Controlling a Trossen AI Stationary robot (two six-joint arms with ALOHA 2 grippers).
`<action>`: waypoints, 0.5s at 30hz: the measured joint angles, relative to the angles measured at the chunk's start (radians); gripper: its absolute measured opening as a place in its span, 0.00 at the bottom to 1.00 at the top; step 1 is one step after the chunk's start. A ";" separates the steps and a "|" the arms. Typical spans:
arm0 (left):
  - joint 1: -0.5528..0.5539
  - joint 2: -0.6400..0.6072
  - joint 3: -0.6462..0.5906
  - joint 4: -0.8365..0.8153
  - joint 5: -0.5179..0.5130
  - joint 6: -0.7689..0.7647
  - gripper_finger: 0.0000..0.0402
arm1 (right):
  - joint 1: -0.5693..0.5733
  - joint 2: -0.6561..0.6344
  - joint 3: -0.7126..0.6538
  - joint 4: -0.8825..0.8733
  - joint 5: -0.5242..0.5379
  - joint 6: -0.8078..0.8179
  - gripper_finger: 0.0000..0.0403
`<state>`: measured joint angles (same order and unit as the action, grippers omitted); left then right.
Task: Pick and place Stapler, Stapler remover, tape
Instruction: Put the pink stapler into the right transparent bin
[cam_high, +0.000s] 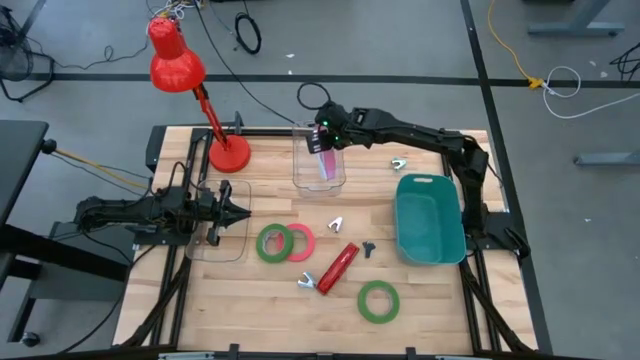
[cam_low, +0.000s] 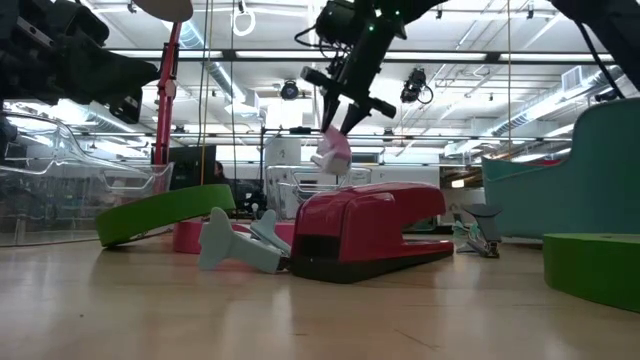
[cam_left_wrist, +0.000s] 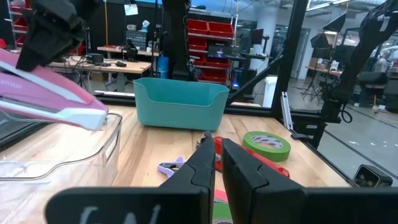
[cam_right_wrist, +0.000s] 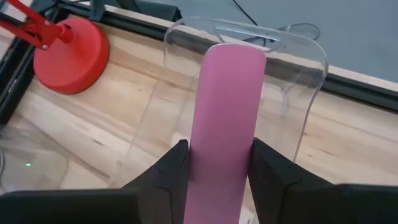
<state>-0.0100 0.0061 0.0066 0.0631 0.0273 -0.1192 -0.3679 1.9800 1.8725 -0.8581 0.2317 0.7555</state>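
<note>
Right gripper (cam_right_wrist: 214, 168) clasps a pink stapler (cam_right_wrist: 225, 118) above the clear bin (cam_high: 319, 175), not yet dropped; left gripper (cam_left_wrist: 217, 165), fingers nearly closed and empty, waits left; red stapler (cam_high: 338, 267), removers and tape rings (cam_high: 284, 243) remain on the table (cam_high: 270, 310).

Robotics lab — red parts bins (cam_left_wrist: 211, 28), workbenches (cam_left_wrist: 93, 65), ceiling strip lights (cam_low: 560, 90)

stapler (cam_high: 338, 267) between tape rings (cam_high: 283, 243), bin (cam_high: 430, 217) right

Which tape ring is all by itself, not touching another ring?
The green tape ring nearest the table's front edge lies alone. The other green ring and the pink-red ring lie overlapping, mid-table.
</note>
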 joint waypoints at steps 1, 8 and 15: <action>0.000 0.000 0.000 0.000 0.000 0.000 0.07 | 0.001 0.000 0.000 0.000 -0.003 0.000 0.32; 0.000 0.000 0.000 0.000 0.000 0.000 0.07 | -0.001 -0.001 0.000 -0.001 0.000 0.005 0.32; 0.000 0.000 0.000 0.000 0.000 0.000 0.07 | -0.004 -0.001 0.000 -0.012 -0.004 0.006 0.32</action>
<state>-0.0097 0.0063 0.0067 0.0631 0.0273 -0.1188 -0.3721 1.9789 1.8725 -0.8700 0.2276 0.7616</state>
